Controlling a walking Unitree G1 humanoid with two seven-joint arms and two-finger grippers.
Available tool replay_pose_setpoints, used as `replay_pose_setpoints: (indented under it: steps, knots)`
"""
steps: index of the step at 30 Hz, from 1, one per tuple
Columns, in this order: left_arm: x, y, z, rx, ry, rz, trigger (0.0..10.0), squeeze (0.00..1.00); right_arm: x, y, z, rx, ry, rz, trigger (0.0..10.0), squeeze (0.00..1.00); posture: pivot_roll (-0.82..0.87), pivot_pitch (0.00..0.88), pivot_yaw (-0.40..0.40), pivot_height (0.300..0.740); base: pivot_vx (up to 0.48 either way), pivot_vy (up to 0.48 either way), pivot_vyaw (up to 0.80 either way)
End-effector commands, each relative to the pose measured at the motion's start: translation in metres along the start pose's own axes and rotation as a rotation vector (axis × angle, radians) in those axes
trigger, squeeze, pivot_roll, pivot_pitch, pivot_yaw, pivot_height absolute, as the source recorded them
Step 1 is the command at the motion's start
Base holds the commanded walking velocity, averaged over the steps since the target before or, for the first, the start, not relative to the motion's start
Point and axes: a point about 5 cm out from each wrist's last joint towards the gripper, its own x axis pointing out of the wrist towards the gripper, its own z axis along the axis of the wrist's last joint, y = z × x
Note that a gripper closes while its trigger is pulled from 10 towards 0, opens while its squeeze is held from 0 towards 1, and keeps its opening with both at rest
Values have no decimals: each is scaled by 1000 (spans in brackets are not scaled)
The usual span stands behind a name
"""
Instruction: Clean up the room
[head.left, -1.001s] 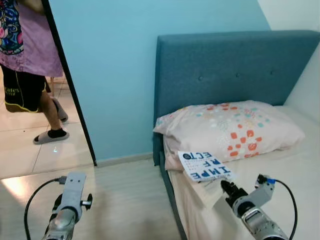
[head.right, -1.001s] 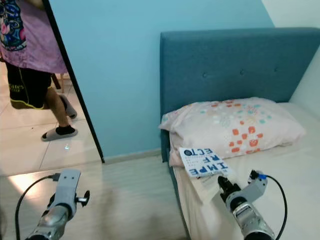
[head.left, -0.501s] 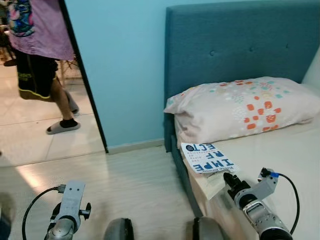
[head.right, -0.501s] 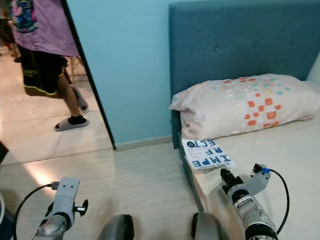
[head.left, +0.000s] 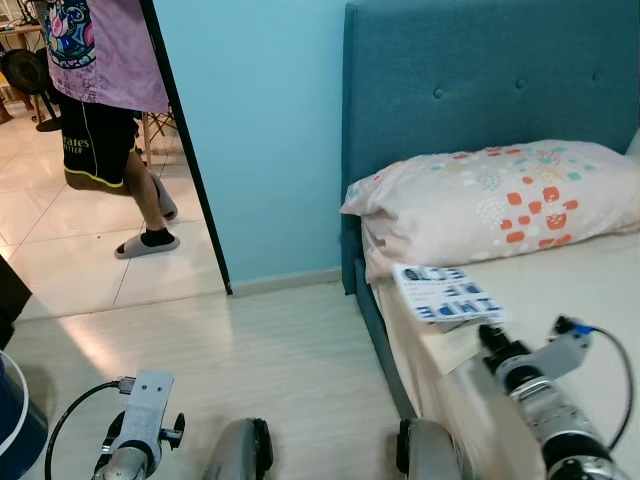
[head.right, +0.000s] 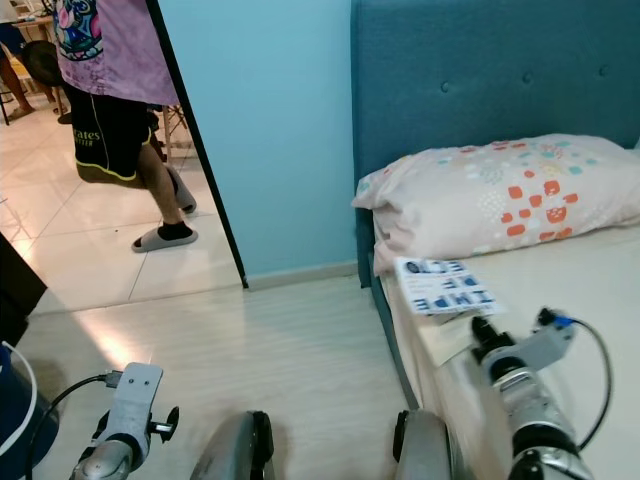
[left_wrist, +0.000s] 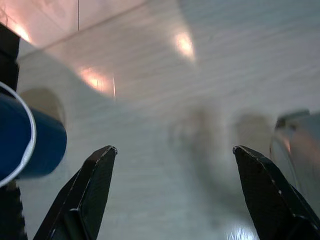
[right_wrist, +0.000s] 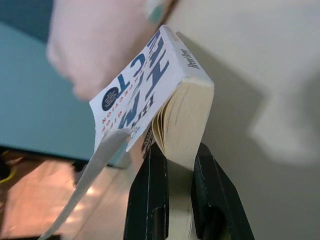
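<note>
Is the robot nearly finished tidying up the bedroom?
Not yet. Nothing looks put away. The right claw is clamped on the white paperback book with blue lettering, held over the cream bed. The left claw hangs open over the floor. The book still needs a home.

Book (right_wrist: 150, 95): paperback, white card cover with a slight sheen, blue print; page block cream, matt paper, clamped between the fingers of my right gripper (right_wrist: 172, 165), which are black, smooth, faintly glossy plastic.

My left gripper (left_wrist: 172, 185): same black smooth fingers (left_wrist: 92, 187).

My arms (head.left: 545, 410): silver metal, brushed sheen.

Headboard (head.left: 480, 70): teal woven cloth, matt, buttoned.

Pillow (head.left: 500, 195): soft cotton-like cloth, matt, printed dots.

Sheet (head.left: 590, 290): cream cloth, matt, smooth.

Floor (head.left: 270, 370): pale wood-look boards, satin, catching glare.

Tiles (head.left: 70, 260): glossy, reflective.

Wall (head.left: 260, 120): light blue paint, matt.

Bin (left_wrist: 25, 137): blue, smooth, plastic-looking.
</note>
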Motion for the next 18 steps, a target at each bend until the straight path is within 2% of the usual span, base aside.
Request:
replay_pose_setpoints:
  steps: [1,7,11,18]
  knots:
    - [-2,8,-2,32,1,1,10000,0,2,2,1,-43,14,-18,10000,0,96,183,20,551,0,0,0]
    - [-3,8,-4,37,-4,-5,10000,0,4,4,-4,-144,89,-22,10000,0,103,196,21,551,0,0,0]
    - [-4,8,-5,38,-9,-8,10000,0,8,14,-10,-224,143,0,10000,0,110,204,18,551,0,0,0]
    - [-5,8,-5,37,-12,-10,10000,0,14,24,-4,-234,124,14,10000,0,118,207,13,551,0,0,0]
